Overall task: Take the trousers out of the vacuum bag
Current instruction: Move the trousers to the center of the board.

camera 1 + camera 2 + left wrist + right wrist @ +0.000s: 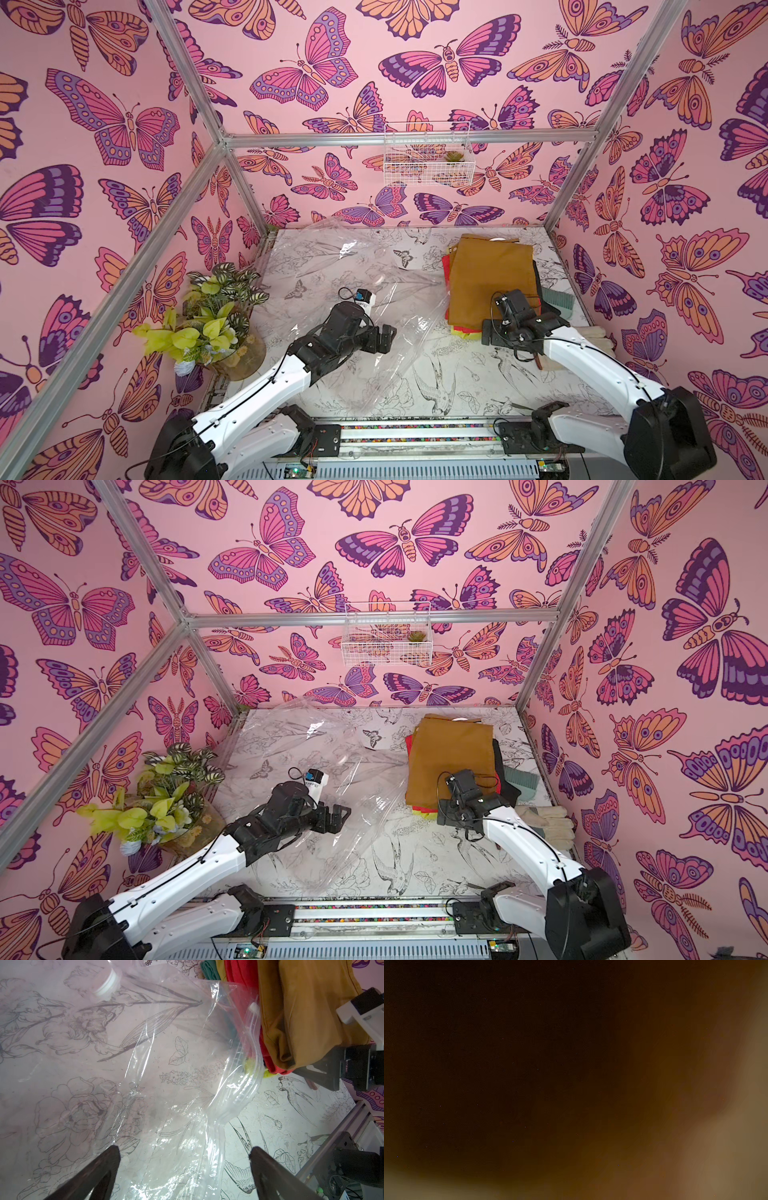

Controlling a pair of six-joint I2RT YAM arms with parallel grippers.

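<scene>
The vacuum bag [365, 266] [328, 746] lies flat and crinkled across the middle of the table, its white valve cap [108, 981] facing up. The trousers [490, 282] [453, 758] are a folded stack at the right, mustard brown on top, with red [239, 978], yellow and black edges showing. The bag's zip edge [251, 1043] laps against the stack's side. My left gripper [388, 336] [343, 814] [185, 1159] hovers open over the bag film. My right gripper [521, 328] [473, 808] stands wide at the stack's near edge, and the right wrist view shows only dark brown cloth.
A potted plant [212, 316] fills the left front corner. Pale work gloves [544, 820] and a teal ribbed item [559, 299] lie by the right wall. A wire basket [428, 162] hangs on the back wall. Aluminium posts frame the table, and a rail [415, 432] runs along its front.
</scene>
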